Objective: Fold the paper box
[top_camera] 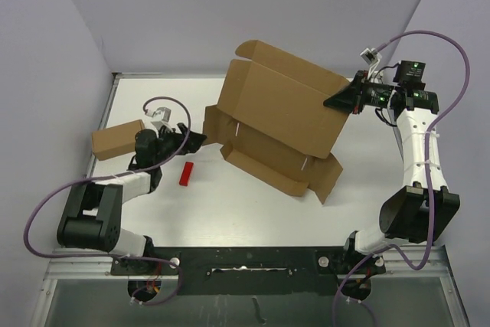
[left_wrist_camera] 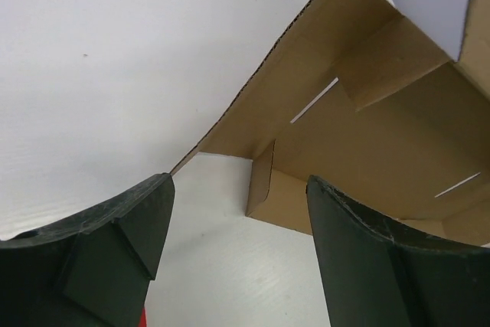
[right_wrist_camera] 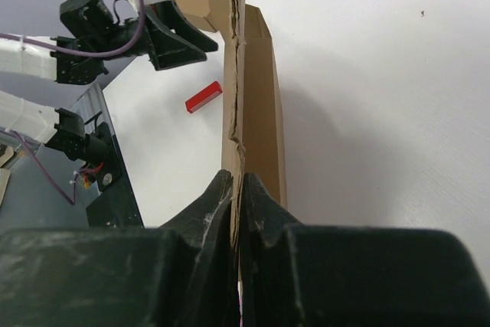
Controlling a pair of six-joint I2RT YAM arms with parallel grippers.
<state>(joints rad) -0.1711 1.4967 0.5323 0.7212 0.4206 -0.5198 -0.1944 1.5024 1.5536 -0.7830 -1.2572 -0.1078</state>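
The paper box (top_camera: 276, 112) is a large brown mailer in the middle of the table, its base flat and one big panel raised upright. My right gripper (top_camera: 331, 103) is shut on the right edge of that raised panel; in the right wrist view the cardboard edge (right_wrist_camera: 256, 97) runs up from between its closed fingers (right_wrist_camera: 238, 178). My left gripper (top_camera: 200, 140) hovers just left of the box's left side flap. It stands open (left_wrist_camera: 239, 181) with only bare table between its fingers. The box's inside, with two slits (left_wrist_camera: 367, 135), lies ahead of it.
A smaller brown cardboard box (top_camera: 119, 140) lies at the table's left edge, behind the left arm. A small red block (top_camera: 186, 173) lies on the white table near the left gripper, also visible as the red block (right_wrist_camera: 204, 97). Walls enclose the table at the back and sides.
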